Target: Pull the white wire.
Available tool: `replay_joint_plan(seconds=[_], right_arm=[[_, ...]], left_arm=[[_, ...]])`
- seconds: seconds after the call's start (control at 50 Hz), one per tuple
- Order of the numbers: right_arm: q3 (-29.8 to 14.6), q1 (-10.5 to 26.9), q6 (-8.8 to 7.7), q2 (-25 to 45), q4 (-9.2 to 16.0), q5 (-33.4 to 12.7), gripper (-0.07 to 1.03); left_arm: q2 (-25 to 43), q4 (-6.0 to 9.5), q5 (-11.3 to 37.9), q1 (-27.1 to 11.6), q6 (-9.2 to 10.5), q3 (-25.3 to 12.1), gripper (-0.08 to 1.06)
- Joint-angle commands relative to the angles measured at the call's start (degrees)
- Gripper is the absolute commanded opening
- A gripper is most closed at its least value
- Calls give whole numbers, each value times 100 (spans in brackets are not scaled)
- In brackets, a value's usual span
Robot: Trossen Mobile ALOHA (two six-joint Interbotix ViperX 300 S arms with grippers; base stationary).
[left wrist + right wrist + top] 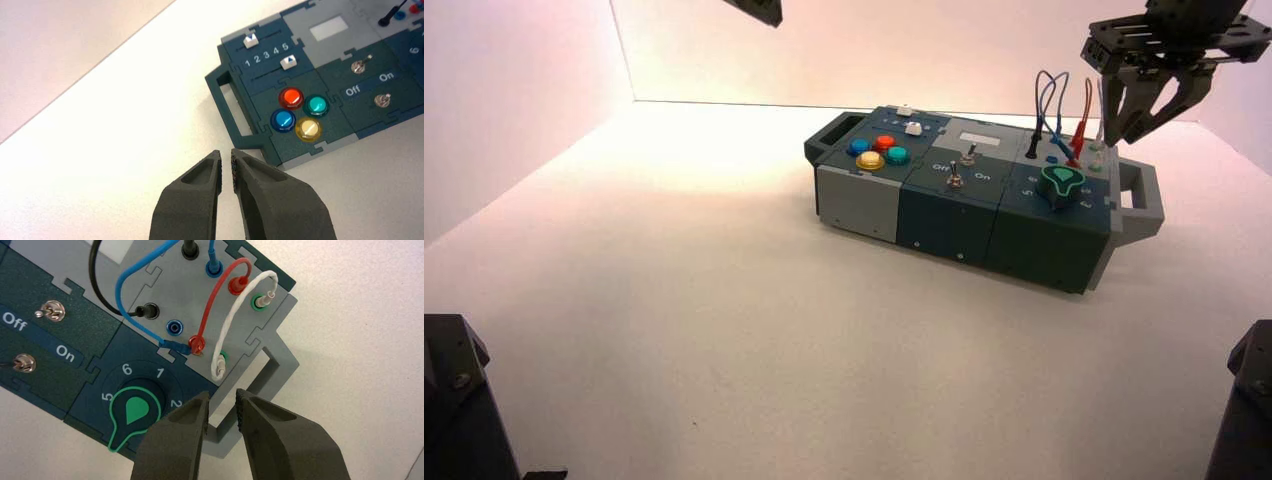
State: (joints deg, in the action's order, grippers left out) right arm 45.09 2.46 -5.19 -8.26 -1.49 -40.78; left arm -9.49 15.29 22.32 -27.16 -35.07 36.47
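White table (674, 330), one box (954, 215) on it, dark teal with grey sections, a handle at each end.

Two arms. Right end effector (1136, 120) hangs over the wire end of the box, fingers apart, nothing between them; in the right wrist view its tips (222, 407) sit over the grey handle (272, 375), just short of the wire sockets. Left end effector (226, 167) is off the box near the button end, above bare table, fingers nearly together with a thin gap, holding nothing.

Box parts, counted:
- 4 round buttons in a cluster: red (291, 98), green (315, 105), blue (283, 120), yellow (308, 129).
- 2 white sliders (289, 62) beside a 1–5 scale.
- 2 metal toggle switches (52, 311) with "Off"/"On" lettering between them.
- 1 green knob (134, 412) on a numbered dial.
- 4 jumper wires visible in the right wrist view: black (97, 285), blue (125, 282), red (212, 305), white.

White wire (235, 315): thin, pale, twisted-looking, arched in a loop. Both ends are plugged into green-ringed sockets on the grey panel, at the edge next to the handle. It runs alongside the red wire, apart from it. Right end effector isn't touching it; its nearer plug (218, 371) is just beyond the fingertips.
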Motion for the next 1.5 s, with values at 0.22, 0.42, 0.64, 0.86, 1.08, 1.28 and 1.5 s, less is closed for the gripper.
replay_joint_plan(seconds=[0.22, 0.42, 0.64, 0.86, 1.08, 1.28, 1.5], right_arm=[[-220, -35, -18, 70, -18, 211, 31], [-229, -123, -18, 149, -9, 264, 31], [-255, -229, -26, 202, 0, 299, 31], [-334, -229, -18, 281, 53, 396, 30], [-360, -229, -18, 457, 114, 413, 30], [-413, -229, -26, 580, 141, 422, 29], [-448, -229, -26, 624, 229, 413, 10]], left_arm=[[-396, 18, -26, -53, 0, -44, 13], [-378, 18, -26, -88, 0, -35, 13], [-360, 18, -26, -97, 0, -35, 13], [-352, 18, -26, -132, 0, -35, 13], [-352, 18, -26, -132, 0, -35, 13], [-352, 18, -18, -132, 0, -35, 13], [-352, 18, -26, -132, 0, -35, 13]])
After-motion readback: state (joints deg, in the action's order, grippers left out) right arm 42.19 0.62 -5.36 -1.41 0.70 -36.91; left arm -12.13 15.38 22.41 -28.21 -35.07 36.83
